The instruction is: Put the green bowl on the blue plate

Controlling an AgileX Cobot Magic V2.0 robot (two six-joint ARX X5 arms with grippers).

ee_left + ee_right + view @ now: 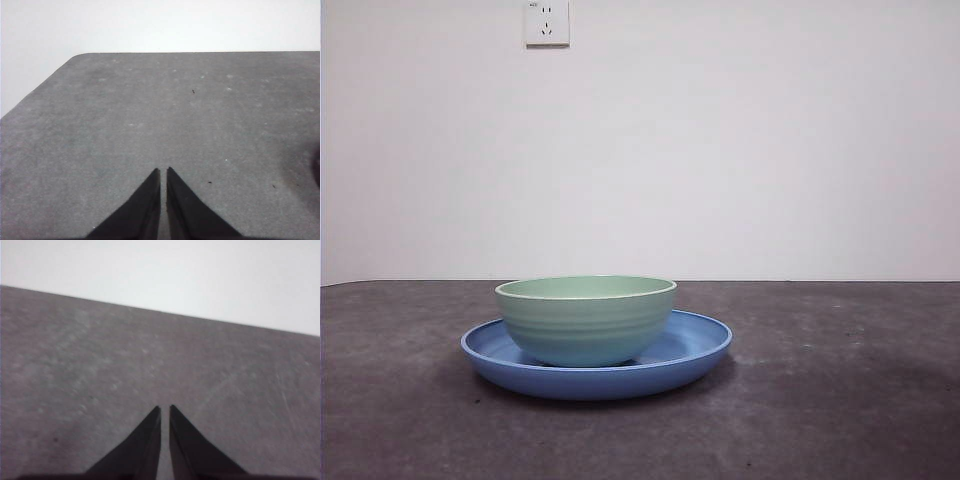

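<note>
**Q:** ok so what are your hands doing right now?

**A:** Not much lol. My left hand has its two black jaws pressed together, only a thin sliver of a gap between the tips, nothing pinched. It hangs over bare grey worktop, and its wrist view also catches the worktop's edge and pale wall behind it. My right hand is the same deal: jaws pressed together, holding nothing, bare worktop under it, light wall past that. That picture is a bit blurry, so I can't make out finer detail. Neither hand shows up in the front view at all.

**Q:** and the bowl?

**A:** The green bowl is sitting upright inside the blue plate, and the plate is flat on the worktop. Taking the plate as a clock face from the front view, the bowl sits a bit off center toward 9 o'clock, so more blue shows at the 3 o'clock side. The bowl's rim stands well above the plate's rim. Nothing is touching either one. Straight up at 12 from the bowl there's a white wall socket on the pale wall.
</note>
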